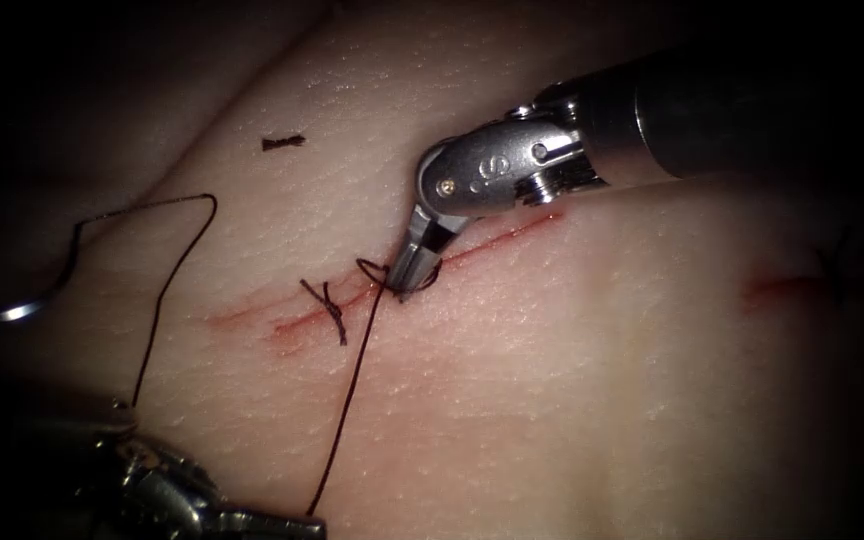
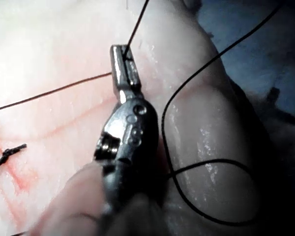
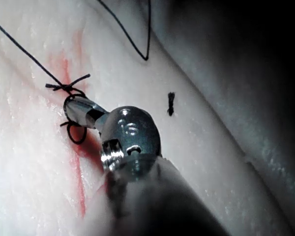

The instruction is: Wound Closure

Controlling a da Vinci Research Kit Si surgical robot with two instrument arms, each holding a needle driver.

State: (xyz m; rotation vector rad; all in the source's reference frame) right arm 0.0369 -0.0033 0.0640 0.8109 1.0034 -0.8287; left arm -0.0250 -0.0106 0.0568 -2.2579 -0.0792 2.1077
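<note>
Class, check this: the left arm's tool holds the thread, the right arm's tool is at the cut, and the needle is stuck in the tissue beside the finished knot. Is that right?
Not quite. The needle lies loose at the far left, away from the finished knot and out of the tissue, as the endoscope view shows. The rest stands: the left pincer holds the thread, and the right pincer is at the cut.

The left tool [image 1: 282, 522] is cut off by the endoscope view's bottom edge and lost in shadow. The needle [image 1: 20, 311] is mostly hidden in the dark at the left. What the right tool [image 1: 410, 282] grips cannot be told.
</note>
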